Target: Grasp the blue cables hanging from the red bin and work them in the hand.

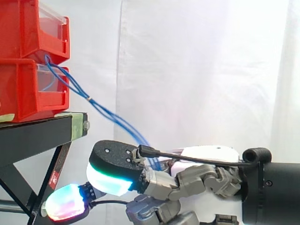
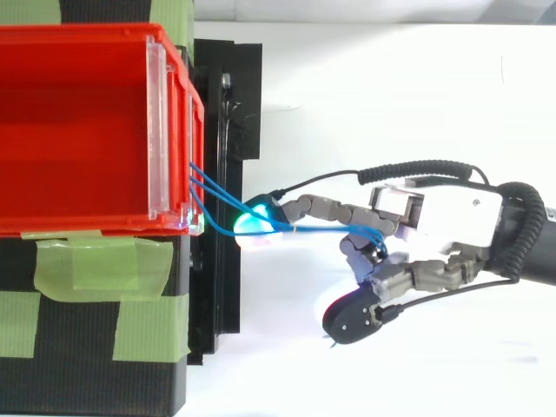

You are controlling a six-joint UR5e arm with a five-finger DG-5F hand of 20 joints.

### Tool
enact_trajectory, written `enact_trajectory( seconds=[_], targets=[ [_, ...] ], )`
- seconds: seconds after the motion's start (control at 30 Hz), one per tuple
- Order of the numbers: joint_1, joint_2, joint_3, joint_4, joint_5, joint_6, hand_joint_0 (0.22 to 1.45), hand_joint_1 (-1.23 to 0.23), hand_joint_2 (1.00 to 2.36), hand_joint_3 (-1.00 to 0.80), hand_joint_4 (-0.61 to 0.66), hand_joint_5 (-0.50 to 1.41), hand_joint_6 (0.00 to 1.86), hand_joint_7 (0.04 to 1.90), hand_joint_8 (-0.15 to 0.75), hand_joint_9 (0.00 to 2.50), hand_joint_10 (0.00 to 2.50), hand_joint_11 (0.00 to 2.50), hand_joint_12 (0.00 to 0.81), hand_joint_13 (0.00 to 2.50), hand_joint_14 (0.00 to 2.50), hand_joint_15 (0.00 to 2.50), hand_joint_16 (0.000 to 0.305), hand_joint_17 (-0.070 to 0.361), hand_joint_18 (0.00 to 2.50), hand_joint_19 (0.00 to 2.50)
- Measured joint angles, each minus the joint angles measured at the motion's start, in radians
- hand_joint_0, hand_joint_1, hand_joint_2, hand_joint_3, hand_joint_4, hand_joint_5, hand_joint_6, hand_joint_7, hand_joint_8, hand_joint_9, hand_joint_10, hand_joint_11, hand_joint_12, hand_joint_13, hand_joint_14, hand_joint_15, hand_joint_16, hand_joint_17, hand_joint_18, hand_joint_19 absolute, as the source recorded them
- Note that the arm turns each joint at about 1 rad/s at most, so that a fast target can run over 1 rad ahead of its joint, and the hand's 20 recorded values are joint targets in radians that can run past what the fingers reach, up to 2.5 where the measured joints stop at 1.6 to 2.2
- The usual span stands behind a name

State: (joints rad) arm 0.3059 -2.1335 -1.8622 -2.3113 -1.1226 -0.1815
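– Several fingers (image 2: 365, 256) are curled mid-frame in the top view, clenched on the blue cables (image 1: 115, 119), I'd say. One pad (image 2: 254, 223), green, points left alongside them.
– Why that one straight?
– Likely a guide: lines the strands up along the hand (image 2: 443, 213).
– Cable run?
– Slack, from lower centre up to the upper left, into the red bins (image 1: 18, 93) on the black stand (image 1: 33, 136). That slack alone doesn't say the grip is real. Next step looks like working them in the palm, not regrasping.
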Motion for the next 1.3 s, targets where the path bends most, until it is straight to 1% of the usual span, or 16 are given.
enact_trajectory(
  seconds=[0.07,0.2,0.23,0.3,0.33,0.37,0.4,0.5,0.53,0.57,0.63,0.73,0.8,0.87,1.2,1.3],
  targets=[
    [0.0,0.0,0.0,-0.002,-0.007,0.0,0.81,-0.53,1.0,-0.93,0.24,-0.18,0.01,0.78,0.343,0.6,2.5,1.78,0.421,0.85,2.43,1.34,0.056,0.126,1.32,1.53],
    [-0.002,0.001,0.0,-0.003,-0.018,0.008,0.8,-0.52,1.0,-0.95,0.27,-0.15,0.01,0.94,0.355,0.55,2.5,2.05,0.407,0.83,2.5,1.43,0.053,0.119,1.45,1.79],
    [-0.002,0.002,0.0,-0.003,-0.02,0.012,0.8,-0.52,1.0,-0.95,0.29,-0.11,0.01,1.01,0.366,0.56,2.5,2.22,0.413,0.85,2.5,1.48,0.053,0.12,1.5,1.83],
    [-0.002,0.003,0.0,-0.003,-0.023,0.024,0.79,-0.52,1.0,-0.96,0.29,-0.09,0.01,1.07,0.384,0.59,2.5,2.4,0.43,0.89,2.5,1.53,0.056,0.126,1.46,1.66],
    [-0.002,0.004,0.0,-0.003,-0.023,0.029,0.79,-0.52,1.0,-0.95,0.29,-0.07,0.01,1.1,0.391,0.64,2.5,2.5,0.439,0.93,2.5,1.6,0.057,0.129,1.45,1.51],
    [-0.003,0.006,0.0,-0.004,-0.024,0.039,0.78,-0.52,1.0,-0.96,0.3,-0.04,0.0,1.12,0.413,0.72,2.5,2.5,0.467,1.03,2.5,1.75,0.061,0.136,1.45,1.25],
    [-0.003,0.01,0.0,-0.004,-0.025,0.046,0.78,-0.52,1.0,-0.96,0.3,-0.01,0.0,1.16,0.438,0.85,2.5,2.5,0.518,1.17,2.5,1.84,0.065,0.147,1.52,1.05],
    [-0.003,0.028,0.0,-0.005,-0.025,0.061,0.77,-0.52,1.0,-0.96,0.31,0.06,0.0,1.19,0.495,1.1,2.5,2.5,0.596,1.41,2.5,1.98,0.07,0.159,1.75,0.87],
    [-0.003,0.036,0.0,-0.007,-0.026,0.06,0.77,-0.52,1.0,-0.96,0.32,0.09,0.0,1.2,0.52,1.25,2.5,2.5,0.627,1.51,2.5,1.99,0.072,0.162,1.91,0.82],
    [-0.003,0.045,0.0,-0.011,-0.027,0.057,0.77,-0.52,1.0,-0.96,0.32,0.13,0.0,1.21,0.531,1.34,2.5,2.5,0.657,1.62,2.5,2.01,0.219,0.164,2.02,0.77],
    [-0.003,0.059,0.0,-0.021,-0.027,0.045,0.76,-0.51,1.0,-0.97,0.33,0.16,0.0,1.22,0.554,1.51,2.5,2.5,0.701,1.8,2.5,2.01,0.232,0.174,2.26,0.67],
    [-0.003,0.072,0.0,-0.046,-0.027,0.027,0.76,-0.52,1.0,-0.96,0.34,0.2,0.01,1.22,0.568,1.78,2.5,2.5,0.727,1.99,2.5,2.01,0.232,0.174,2.47,0.63],
    [-0.002,0.075,0.0,-0.056,-0.026,0.02,0.76,-0.52,1.0,-0.96,0.34,0.22,0.01,1.22,0.563,1.86,2.5,2.5,0.727,2.06,2.5,2.03,0.236,0.177,2.5,0.67],
    [-0.002,0.076,0.0,-0.059,-0.025,0.012,0.77,-0.52,1.0,-0.96,0.35,0.24,0.01,1.22,0.578,1.94,2.5,2.5,0.736,2.12,2.5,2.07,0.227,0.17,2.5,0.71],
    [0.0,0.076,0.0,-0.063,-0.024,-0.002,0.77,-0.54,1.0,-0.97,0.3,0.22,0.0,1.33,0.589,2.01,2.5,2.5,0.757,2.18,2.5,2.14,0.224,0.168,2.5,0.78],
    [-0.002,0.076,0.0,-0.063,-0.023,-0.006,0.77,-0.55,1.0,-0.98,0.29,0.17,0.1,1.33,0.585,2.0,2.5,2.5,0.763,2.19,2.5,2.15,0.224,0.168,2.5,0.78]
  ],
)
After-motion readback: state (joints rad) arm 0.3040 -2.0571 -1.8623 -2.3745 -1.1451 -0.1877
